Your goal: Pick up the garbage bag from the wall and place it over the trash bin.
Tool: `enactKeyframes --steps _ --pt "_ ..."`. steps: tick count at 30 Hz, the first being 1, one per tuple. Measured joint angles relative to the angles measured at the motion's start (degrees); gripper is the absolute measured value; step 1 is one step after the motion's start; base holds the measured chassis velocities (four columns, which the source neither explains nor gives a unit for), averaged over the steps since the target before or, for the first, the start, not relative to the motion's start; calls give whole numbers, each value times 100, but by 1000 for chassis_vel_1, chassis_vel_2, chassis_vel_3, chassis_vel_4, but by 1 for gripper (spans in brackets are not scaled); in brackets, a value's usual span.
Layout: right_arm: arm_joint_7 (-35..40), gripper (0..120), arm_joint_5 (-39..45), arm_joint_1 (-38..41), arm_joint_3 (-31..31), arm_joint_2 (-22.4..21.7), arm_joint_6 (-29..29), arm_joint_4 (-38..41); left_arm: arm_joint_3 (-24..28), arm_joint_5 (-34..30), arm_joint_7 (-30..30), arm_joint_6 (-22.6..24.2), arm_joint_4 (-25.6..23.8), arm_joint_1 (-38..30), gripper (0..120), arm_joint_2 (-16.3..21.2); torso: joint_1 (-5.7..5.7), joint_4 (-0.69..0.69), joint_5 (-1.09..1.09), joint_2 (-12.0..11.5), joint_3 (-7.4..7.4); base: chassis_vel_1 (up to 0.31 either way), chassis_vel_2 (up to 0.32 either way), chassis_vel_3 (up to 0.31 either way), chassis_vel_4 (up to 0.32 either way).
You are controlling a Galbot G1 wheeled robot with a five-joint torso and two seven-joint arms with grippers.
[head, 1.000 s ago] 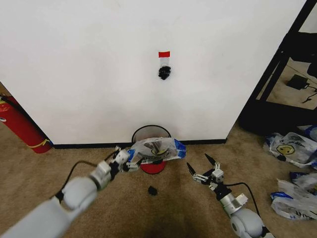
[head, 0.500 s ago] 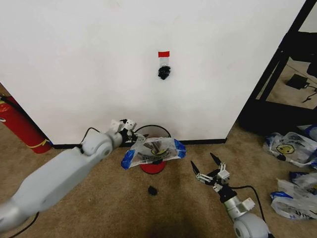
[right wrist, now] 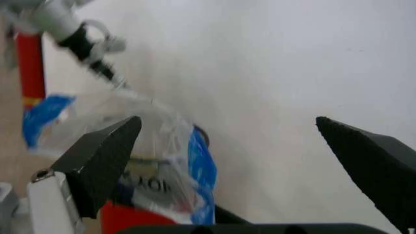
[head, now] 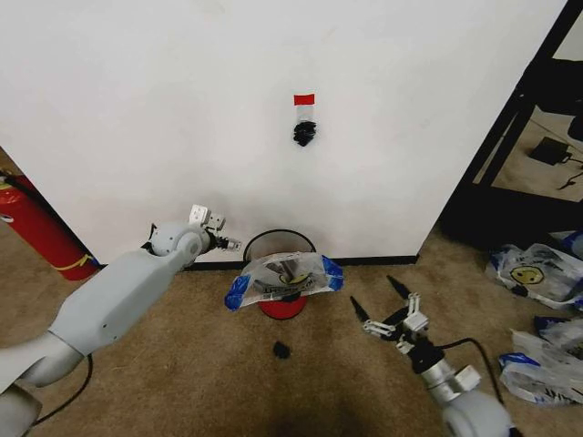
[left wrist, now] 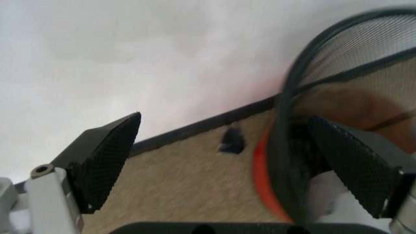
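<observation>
Garbage bag [head: 282,278] over trash bin [head: 279,305]; mesh rim close in left wrist view

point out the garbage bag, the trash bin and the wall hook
garbage bag [head: 284,278], head view, middle of the printed plastic
trash bin [head: 273,240], head view, black mesh rim
hook [head: 303,134], head view, its black body

1. A red fire extinguisher [head: 38,232] leaned against the wall at the far left.
2. A small dark scrap [head: 281,350] lay on the brown carpet [head: 182,382].
3. Several smiley bags [head: 537,273] were piled at the right.
4. A black metal frame [head: 510,118] stood beside them.
</observation>
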Motion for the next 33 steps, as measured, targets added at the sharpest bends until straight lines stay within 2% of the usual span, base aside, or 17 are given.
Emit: enactKeyframes --steps 1,4,8,18,24,27,28,33 --pt "0 100 0 0 0 0 0 0 0 0 0 0 0 0 100 0 0 0 0 0 0 0 0 0 0" --pt "-363 100 -162 -19 194 -523 101 -92 -170 -7 -37 -5 -138 44 100 -113 0 9 3 0 -1 0 0 0 0" --pt "-458 100 -124 -21 402 -869 224 -110 -88 0 -141 -16 -59 32 100 -279 0 4 1 0 0 0 0 0 0" --pt "-298 100 132 -44 499 -995 156 44 381 124 -415 -30 331 -20 97 -621 0 7 1 0 0 0 0 0 0" --pt "-287 100 96 -49 464 -918 196 50 584 -35 -658 -37 588 -184 77 -819 0 4 2 0 0 0 0 0 0" --pt "-283 100 81 -50 456 -902 232 46 640 -159 -762 -40 627 -207 64 -864 0 7 2 0 0 0 0 0 0" --pt "-283 100 81 -50 456 -902 232 46 640 -159 -762 -40 627 -207 64 -864 0 7 2 0 0 0 0 0 0" --pt "-271 100 66 -57 441 -903 278 37 661 -363 -987 -42 620 -189 45 -923 0 6 1 0 0 0 0 0 0"
